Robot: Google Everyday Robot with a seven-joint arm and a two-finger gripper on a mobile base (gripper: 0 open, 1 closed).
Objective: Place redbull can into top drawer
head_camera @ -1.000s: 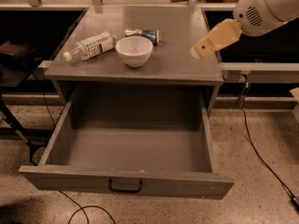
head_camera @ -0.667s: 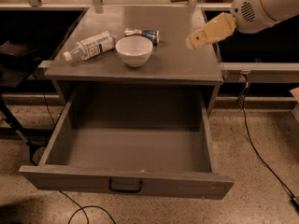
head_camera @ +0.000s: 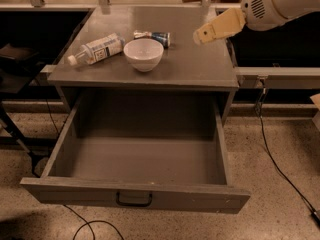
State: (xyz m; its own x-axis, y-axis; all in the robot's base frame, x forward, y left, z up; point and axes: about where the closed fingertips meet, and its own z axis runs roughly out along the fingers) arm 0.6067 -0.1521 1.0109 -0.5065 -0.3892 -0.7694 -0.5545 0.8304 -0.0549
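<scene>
The redbull can (head_camera: 153, 36) lies on its side at the back of the grey cabinet top, just behind a white bowl (head_camera: 143, 54). The top drawer (head_camera: 135, 196) is pulled wide open below, its inside bare, with a dark handle (head_camera: 134, 199) at the middle of its front panel. My gripper (head_camera: 198, 36) hangs over the right part of the cabinet top, to the right of the can and apart from it. It holds nothing that I can see.
A clear plastic bottle with a white label (head_camera: 97, 48) lies on its side left of the bowl. A metal rail (head_camera: 277, 76) runs off to the right of the cabinet. Black cables (head_camera: 272, 159) trail on the speckled floor.
My gripper has moved left over the cabinet top, closer to the can. The can, bowl, bottle and drawer have not moved.
</scene>
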